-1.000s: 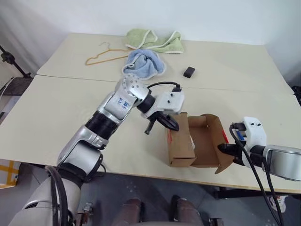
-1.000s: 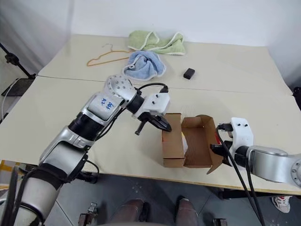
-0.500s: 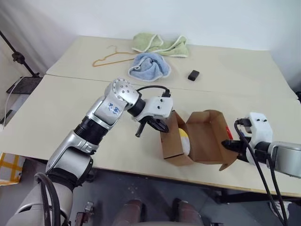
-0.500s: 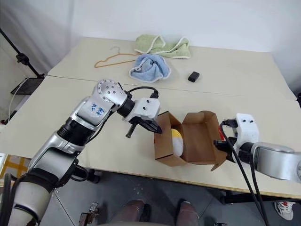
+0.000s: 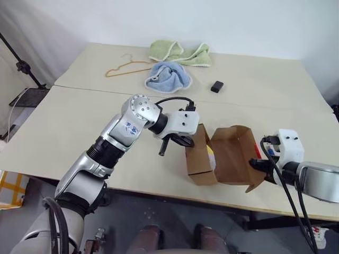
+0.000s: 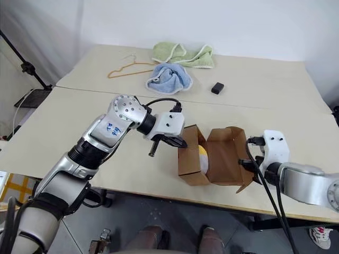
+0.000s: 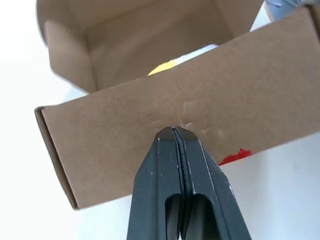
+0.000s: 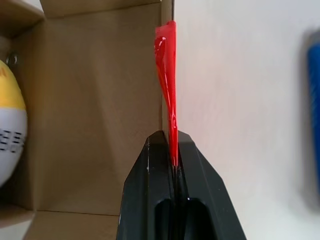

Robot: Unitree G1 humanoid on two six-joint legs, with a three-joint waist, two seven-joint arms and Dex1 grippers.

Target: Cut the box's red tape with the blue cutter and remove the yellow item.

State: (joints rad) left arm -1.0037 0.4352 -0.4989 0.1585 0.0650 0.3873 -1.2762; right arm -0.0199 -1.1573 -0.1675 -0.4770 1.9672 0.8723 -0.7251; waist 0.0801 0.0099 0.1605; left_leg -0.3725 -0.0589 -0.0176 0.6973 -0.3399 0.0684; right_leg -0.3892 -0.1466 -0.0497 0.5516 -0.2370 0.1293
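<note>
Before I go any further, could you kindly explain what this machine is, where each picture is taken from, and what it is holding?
It is a humanoid robot with two arms, each ending in black jaws. Two pictures look down from its head; two come from cameras on its wrists. On the table lies an opened cardboard box with a yellow item inside. The right gripper is shut on the flap's red tape. The left gripper, shut and empty, presses against the box's outer wall. Farther back lie a green towel, a blue cloth, an orange hanger and a small black block.

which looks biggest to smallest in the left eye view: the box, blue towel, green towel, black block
1. the box, nearest the camera, which may flatter it
2. green towel and blue towel, too alike to rank; the green one lies farther back
3. black block, clearly smallest
</note>
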